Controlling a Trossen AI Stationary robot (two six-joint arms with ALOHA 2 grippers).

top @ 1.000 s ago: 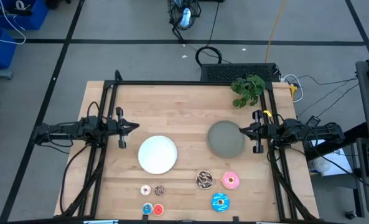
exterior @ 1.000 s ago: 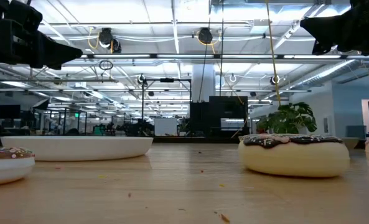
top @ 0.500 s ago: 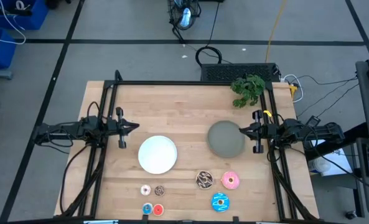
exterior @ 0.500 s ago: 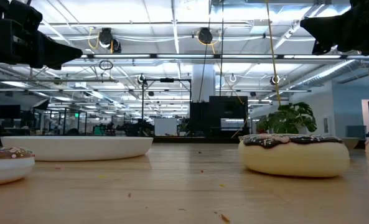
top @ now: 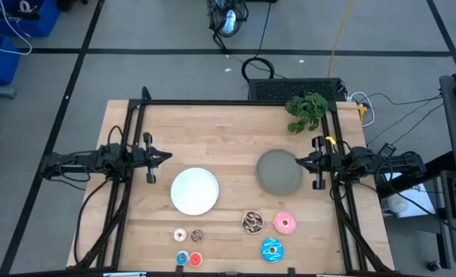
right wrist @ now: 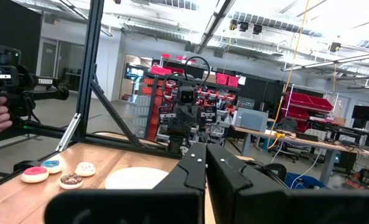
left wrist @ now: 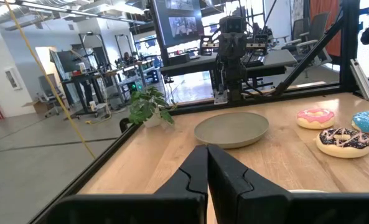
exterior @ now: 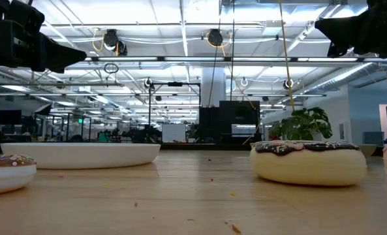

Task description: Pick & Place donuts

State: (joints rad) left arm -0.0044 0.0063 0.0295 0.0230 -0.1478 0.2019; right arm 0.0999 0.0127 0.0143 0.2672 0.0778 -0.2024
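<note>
High view: my left pincer (top: 166,156) hangs pressed shut at the bench's (top: 228,123) left edge, my right pincer (top: 301,161) shut at the right, both empty. Donuts lie along the near edge: brown donut (top: 252,222), pink donut (top: 284,223), blue donut (top: 271,248), four tiny donuts (top: 188,247) left of them. Right wrist view reads "TROSSEN" on a device in a person's hand.

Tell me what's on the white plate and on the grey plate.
Nothing shows on either. The white plate and the grey plate both lie bare in the high view. All seven donuts sit on the table itself. What lies under the plates is covered.
</note>
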